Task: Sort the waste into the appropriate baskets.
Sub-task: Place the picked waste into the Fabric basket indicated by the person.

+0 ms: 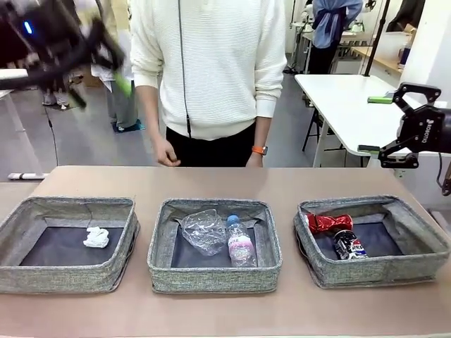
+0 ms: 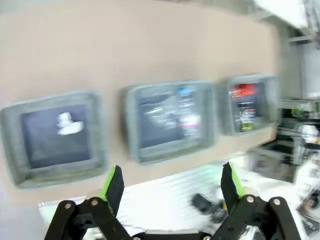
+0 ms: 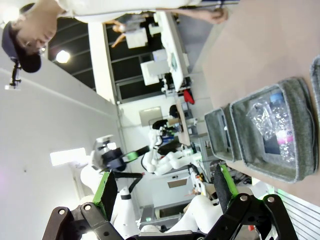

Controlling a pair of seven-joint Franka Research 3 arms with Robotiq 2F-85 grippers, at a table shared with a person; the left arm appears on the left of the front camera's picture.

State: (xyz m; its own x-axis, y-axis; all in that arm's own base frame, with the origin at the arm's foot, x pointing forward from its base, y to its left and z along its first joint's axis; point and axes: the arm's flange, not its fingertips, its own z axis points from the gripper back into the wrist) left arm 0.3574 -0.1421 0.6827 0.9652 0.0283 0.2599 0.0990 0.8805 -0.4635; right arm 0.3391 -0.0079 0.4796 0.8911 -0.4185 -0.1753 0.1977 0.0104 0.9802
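Near row, all waste binned. Paper wad in left basket; plastic container and bottle in middle basket; red can, Pepsi can in right basket. I judge sorting done. Farther up, left gripper and right gripper both spread, empty, raised. Next I'd just park.

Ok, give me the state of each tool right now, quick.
Left tool: open, holding nothing.
Right tool: open, holding nothing.
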